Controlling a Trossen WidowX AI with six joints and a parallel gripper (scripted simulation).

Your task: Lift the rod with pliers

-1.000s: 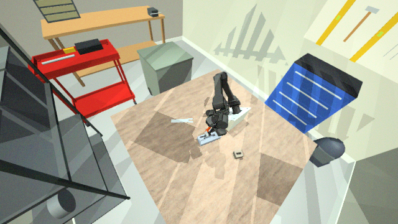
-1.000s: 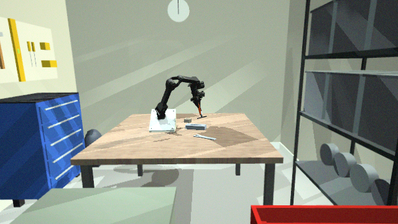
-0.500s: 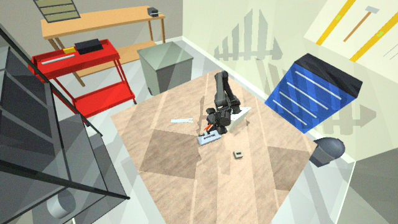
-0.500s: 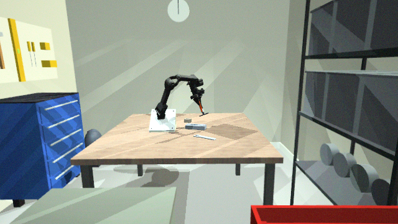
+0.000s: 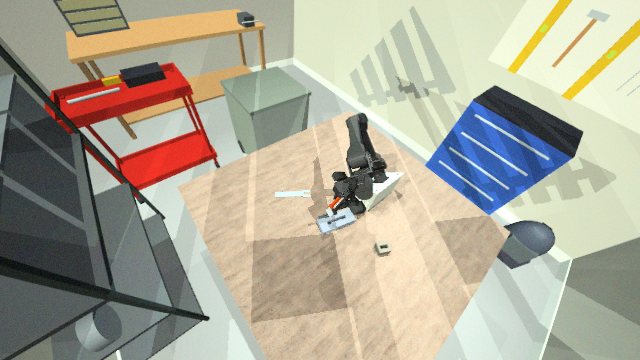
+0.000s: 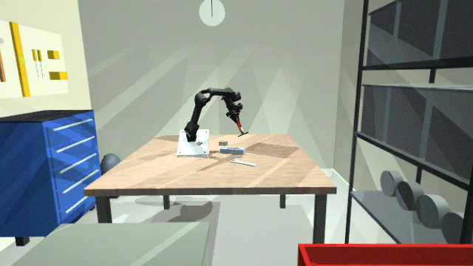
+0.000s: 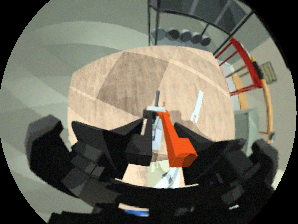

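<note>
We have the gripper [image 5: 342, 198] [image 6: 235, 117] [image 7: 158, 123] closed on the locking pliers [image 5: 337, 207] [image 6: 239, 123] [image 7: 176, 142], orange handle angled down, clear above the worktop [image 5: 295, 280] [image 6: 207, 181] [image 7: 110, 75]. At the pliers' lower end we see the dark rod [image 6: 243, 134] [image 7: 157, 96], raised above the grey channel block [image 5: 348, 218] [image 6: 233, 151] (from the top, we cannot easily tell rod from slot). Seen from above, a small beige block [image 5: 377, 249] [image 6: 223, 143] lies at the channel block's four o'clock, and a pale flat strip [image 5: 290, 194] [image 6: 244, 163] [image 7: 199, 106] at its ten.
</note>
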